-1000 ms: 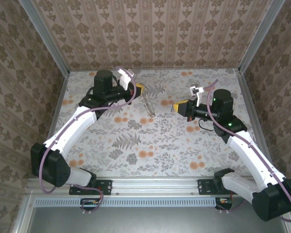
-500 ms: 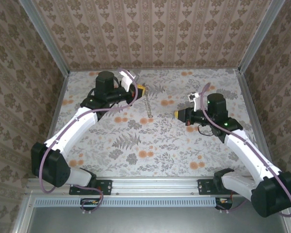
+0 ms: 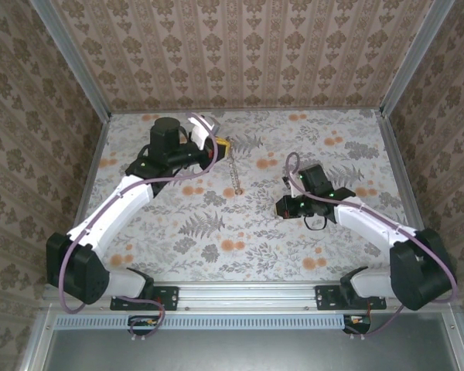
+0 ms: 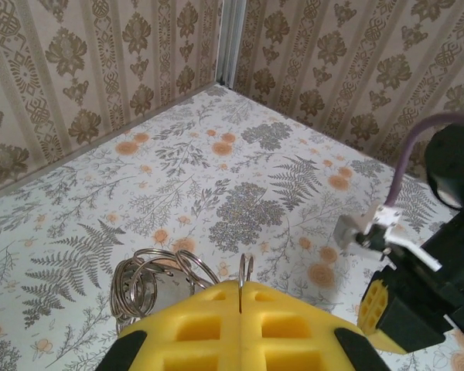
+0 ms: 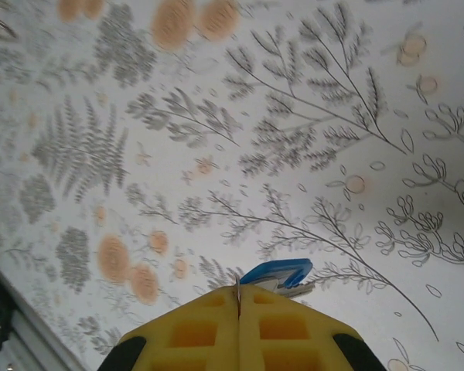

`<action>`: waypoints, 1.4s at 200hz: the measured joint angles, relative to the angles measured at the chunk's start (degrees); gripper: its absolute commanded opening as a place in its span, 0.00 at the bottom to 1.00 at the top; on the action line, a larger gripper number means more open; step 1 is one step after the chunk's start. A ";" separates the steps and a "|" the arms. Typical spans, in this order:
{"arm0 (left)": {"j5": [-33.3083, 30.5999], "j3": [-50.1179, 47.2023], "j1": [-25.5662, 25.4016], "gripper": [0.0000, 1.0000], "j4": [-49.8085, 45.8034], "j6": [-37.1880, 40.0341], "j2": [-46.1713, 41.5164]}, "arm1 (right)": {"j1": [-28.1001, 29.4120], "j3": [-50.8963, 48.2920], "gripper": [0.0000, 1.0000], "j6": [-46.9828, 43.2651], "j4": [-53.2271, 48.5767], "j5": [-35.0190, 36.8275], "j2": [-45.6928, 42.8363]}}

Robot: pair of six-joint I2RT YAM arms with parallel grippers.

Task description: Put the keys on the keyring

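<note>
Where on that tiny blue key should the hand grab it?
Probably the key by its blue plastic head, pinched across the flat faces, coming from the head end: it's the broadest, flattest part. The right hand looks shut on a thin metal edge now, not on the blue head.

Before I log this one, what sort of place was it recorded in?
Probably a small enclosed robot test booth, not a home: damask-papered walls in a bare aluminium frame, a table covered in floral print, and the left arm and right arm bolted to a rail at its near edge.
</note>
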 measured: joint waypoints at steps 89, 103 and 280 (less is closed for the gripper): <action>-0.68 -2.23 0.00 0.00 0.70 -0.02 -2.51 | 5.62 0.85 0.00 -0.17 1.86 2.97 14.23; -0.68 -2.38 0.00 0.00 0.79 -0.02 -2.71 | 6.05 1.73 0.00 -0.17 2.29 3.02 14.78; -1.73 -4.15 0.39 0.00 1.25 -0.02 -4.20 | 8.98 5.01 0.36 3.89 -2.14 12.22 10.82</action>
